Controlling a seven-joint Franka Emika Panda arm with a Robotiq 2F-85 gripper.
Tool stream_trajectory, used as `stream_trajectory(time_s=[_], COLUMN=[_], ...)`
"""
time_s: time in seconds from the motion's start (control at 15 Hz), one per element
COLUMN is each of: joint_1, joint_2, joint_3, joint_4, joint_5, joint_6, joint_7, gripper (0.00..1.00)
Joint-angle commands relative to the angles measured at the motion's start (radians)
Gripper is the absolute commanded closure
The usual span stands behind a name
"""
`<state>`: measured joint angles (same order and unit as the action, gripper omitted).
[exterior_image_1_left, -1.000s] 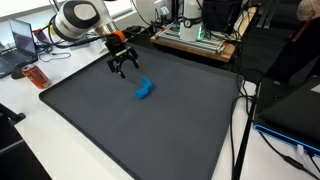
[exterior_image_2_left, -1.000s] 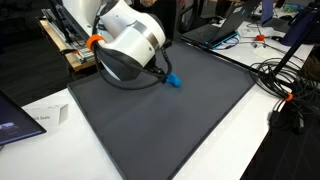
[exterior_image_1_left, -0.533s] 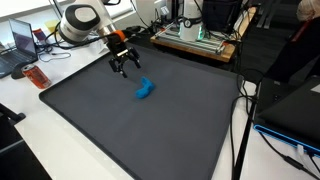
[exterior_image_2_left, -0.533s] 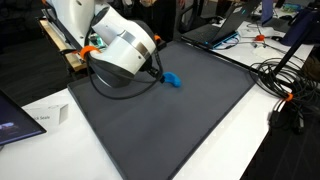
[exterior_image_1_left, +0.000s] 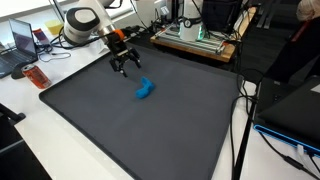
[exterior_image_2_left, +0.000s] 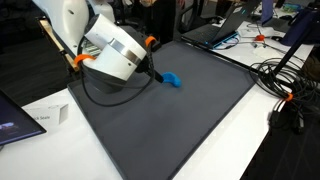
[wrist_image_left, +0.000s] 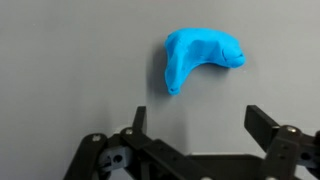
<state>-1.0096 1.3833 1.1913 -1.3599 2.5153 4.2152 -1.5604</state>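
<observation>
A small curved blue object (exterior_image_1_left: 145, 89) lies on the dark grey mat (exterior_image_1_left: 150, 125). It also shows in an exterior view (exterior_image_2_left: 172, 79) and in the wrist view (wrist_image_left: 200, 56). My gripper (exterior_image_1_left: 124, 66) hangs open and empty above the mat, a little behind and to the side of the blue object, not touching it. In the wrist view the two black fingers (wrist_image_left: 200, 122) stand wide apart with bare mat between them, and the blue object lies just beyond the fingertips. In an exterior view (exterior_image_2_left: 152, 72) the arm hides most of the gripper.
The mat (exterior_image_2_left: 160, 120) lies on a white table. A red object (exterior_image_1_left: 35, 76) and laptops sit off the mat's edge. A wooden rack with equipment (exterior_image_1_left: 195, 40) stands behind it. Cables (exterior_image_2_left: 285, 90) trail beside the mat, and a paper label (exterior_image_2_left: 45, 117) lies near it.
The arm has shifted a little near the blue object, uncovering more of it in an exterior view. The blue object has not moved. The gripper stays open.
</observation>
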Motion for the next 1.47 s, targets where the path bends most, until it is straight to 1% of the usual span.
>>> stream_trajectory(time_s=[0.0, 0.4, 0.67, 0.93, 1.4], joint_1=[-0.045, -0.081, -0.111, -0.127, -0.155], joint_2=[0.044, 0.062, 0.084, 0.105, 0.080], joint_3=[0.042, 0.047, 0.064, 0.074, 0.073], joint_4=[-0.015, -0.019, -0.023, -0.028, -0.054], joint_5=[0.000, 0.000, 0.000, 0.000, 0.000], joint_6=[0.021, 0.021, 0.021, 0.020, 0.021], joint_7=[-0.040, -0.067, -0.101, -0.121, -0.160], gripper=[0.00, 0.00, 0.00, 0.00, 0.00])
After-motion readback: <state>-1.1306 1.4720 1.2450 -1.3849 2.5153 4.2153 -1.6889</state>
